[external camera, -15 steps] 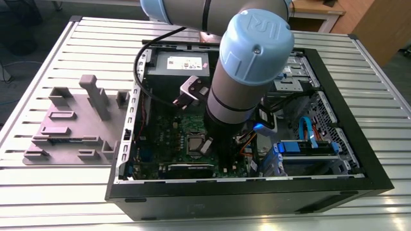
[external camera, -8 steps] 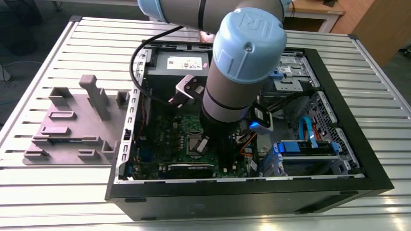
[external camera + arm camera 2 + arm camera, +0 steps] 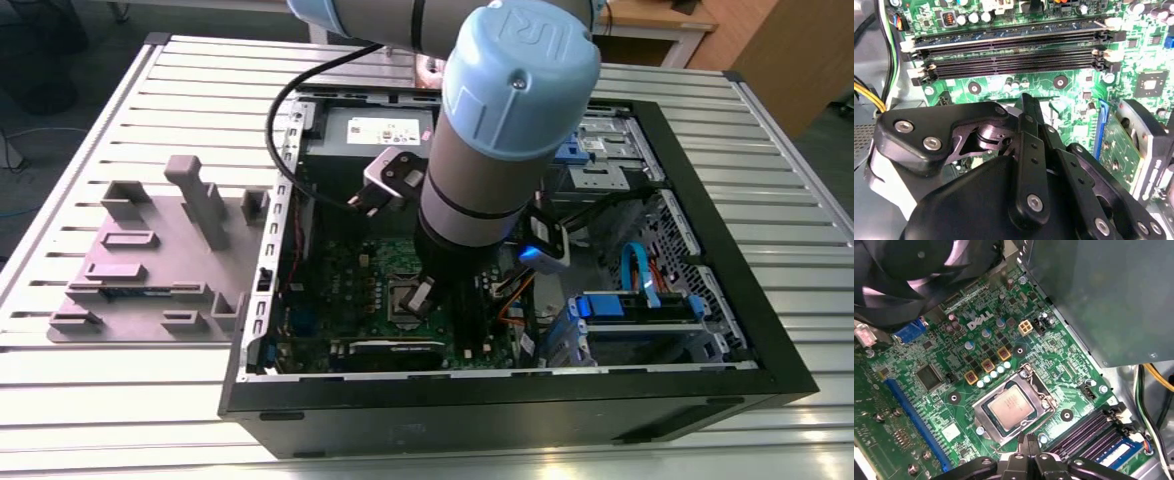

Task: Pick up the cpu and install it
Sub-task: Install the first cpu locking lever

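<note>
The cpu lies flat in the socket on the green board; light, stiff, fragile, best gripped by opposite edges; the tool hovers beside it, fingers together, empty.

Open computer case, grey fixture tray

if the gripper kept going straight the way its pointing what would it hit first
Most likely the green motherboard, near the edge of the socket frame where the cpu already sits. The gripper points down at the board beside that socket; depth is unclear, so which of the two comes first is uncertain.
</note>
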`<state>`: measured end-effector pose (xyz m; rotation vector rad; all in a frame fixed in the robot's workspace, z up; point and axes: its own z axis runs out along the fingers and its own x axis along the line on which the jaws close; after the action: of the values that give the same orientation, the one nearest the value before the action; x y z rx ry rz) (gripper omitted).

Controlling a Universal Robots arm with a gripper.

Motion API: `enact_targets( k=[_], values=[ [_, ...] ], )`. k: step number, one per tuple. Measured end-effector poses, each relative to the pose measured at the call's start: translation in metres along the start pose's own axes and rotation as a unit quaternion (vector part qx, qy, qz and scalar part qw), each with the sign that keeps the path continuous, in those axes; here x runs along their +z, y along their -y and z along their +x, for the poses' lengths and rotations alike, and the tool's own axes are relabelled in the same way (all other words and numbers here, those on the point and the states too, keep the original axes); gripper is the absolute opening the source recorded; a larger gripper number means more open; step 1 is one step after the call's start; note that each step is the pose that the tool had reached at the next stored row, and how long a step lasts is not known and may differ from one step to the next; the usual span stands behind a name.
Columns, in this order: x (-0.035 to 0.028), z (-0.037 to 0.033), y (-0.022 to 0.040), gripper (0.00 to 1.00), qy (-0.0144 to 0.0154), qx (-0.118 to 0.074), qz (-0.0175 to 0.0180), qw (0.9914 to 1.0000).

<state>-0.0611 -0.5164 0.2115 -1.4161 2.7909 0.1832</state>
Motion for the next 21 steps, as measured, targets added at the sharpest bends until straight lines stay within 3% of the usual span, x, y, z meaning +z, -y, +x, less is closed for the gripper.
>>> enact_targets(
  k=[11,21],
  values=[
    [-0.0028,-0.0046,-0.0043,0.11,0.0003,0.0,0.0002,1.0],
    [-0.0019,-0.0045,-0.0124,0.11,0.0014,0.0,0.0031,0.99999]
  ],
)
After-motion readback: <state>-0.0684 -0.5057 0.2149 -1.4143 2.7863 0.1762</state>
